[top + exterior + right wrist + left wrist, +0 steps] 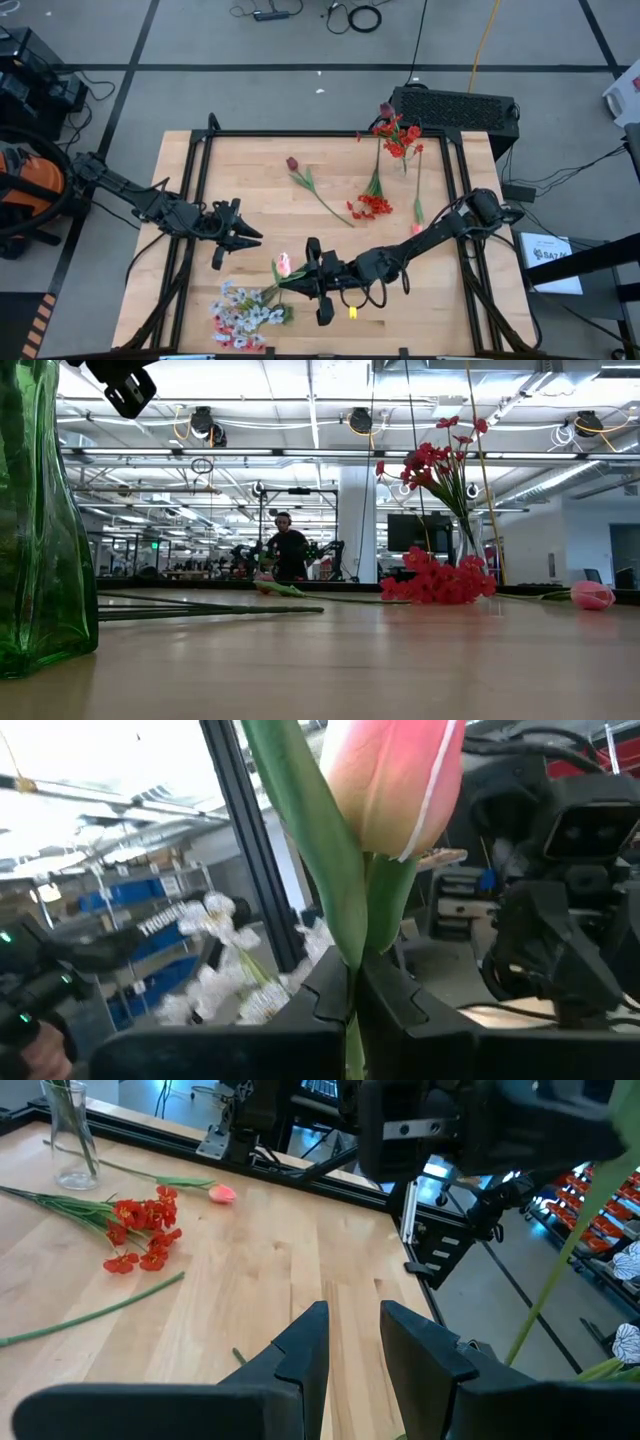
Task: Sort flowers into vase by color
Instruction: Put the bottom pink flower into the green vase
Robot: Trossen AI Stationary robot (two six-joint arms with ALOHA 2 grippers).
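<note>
Pink tulip (284, 265) is sitting clamped by its green stem between the closed fingers of the right gripper (316, 281), held up off the wooden table (250, 170), just beside the whitish sprigs (243, 313). Left gripper (243, 238) is hovering near the tulip too, fingers (300, 1342) parted and holding nothing. Well apart from the tulip, red clusters (373, 205) and a maroon bud (292, 163) are lying on the table, more red ones (397, 135) standing in a clear vase (72, 1130).
</note>
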